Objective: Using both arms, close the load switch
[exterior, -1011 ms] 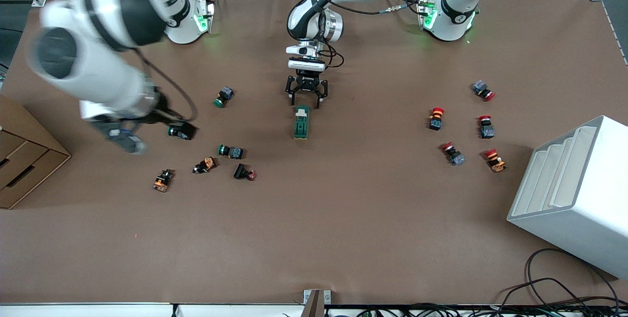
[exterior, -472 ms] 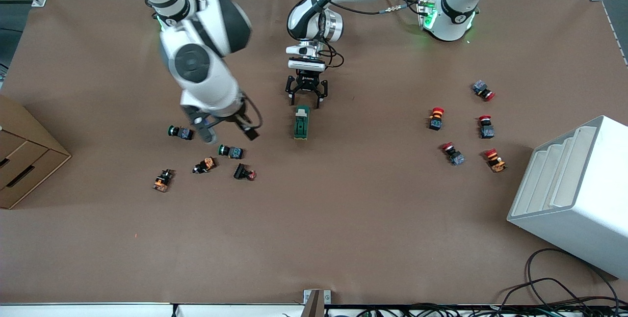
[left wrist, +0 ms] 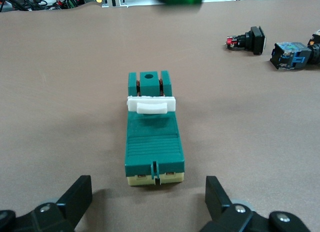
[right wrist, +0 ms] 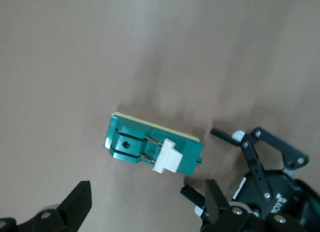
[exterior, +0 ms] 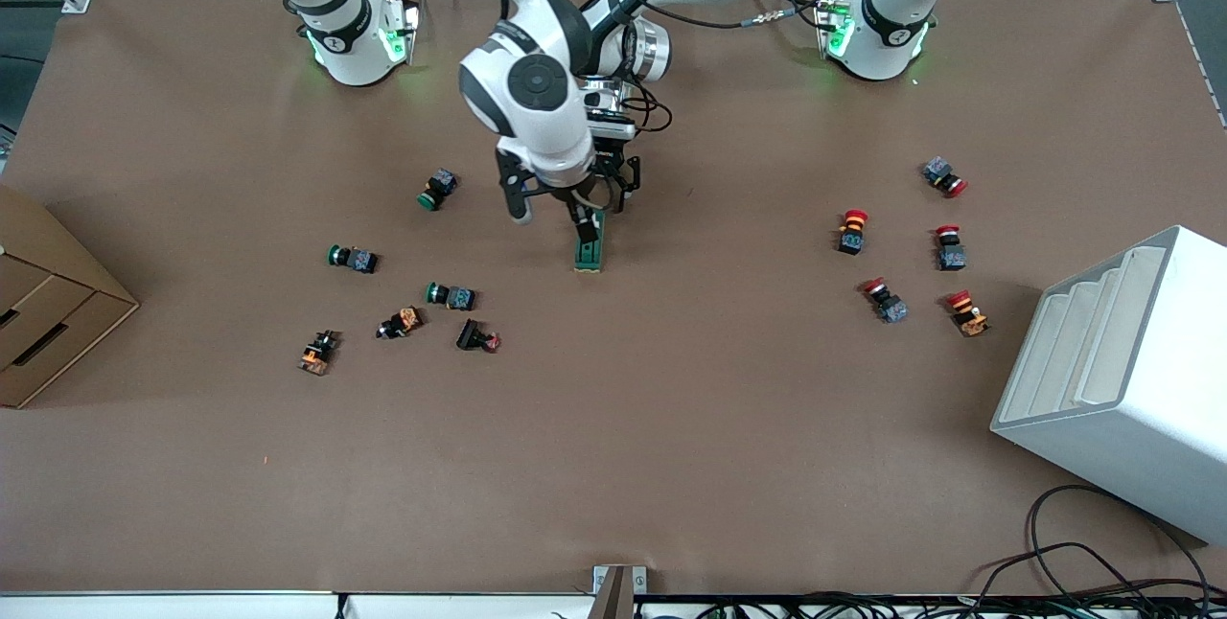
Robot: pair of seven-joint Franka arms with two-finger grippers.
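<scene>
A brown paper-like table cover (exterior: 671, 466) fills most of the frame. At centre left, green-capped push buttons (exterior: 438, 189) (exterior: 352, 259) (exterior: 451, 295) lie scattered, with an orange-and-black button (exterior: 400, 322), another orange one (exterior: 317, 352) and a black button with a red cap (exterior: 476, 337) lower down. At centre right, five red-capped push buttons (exterior: 851, 231) (exterior: 944, 176) (exterior: 950, 247) (exterior: 885, 300) (exterior: 966, 312) lie apart. A white stepped plastic bin (exterior: 1122, 379) sits at lower right, a cardboard box (exterior: 43, 303) at the left edge, and black cables (exterior: 1083, 561) in the bottom right corner.
</scene>
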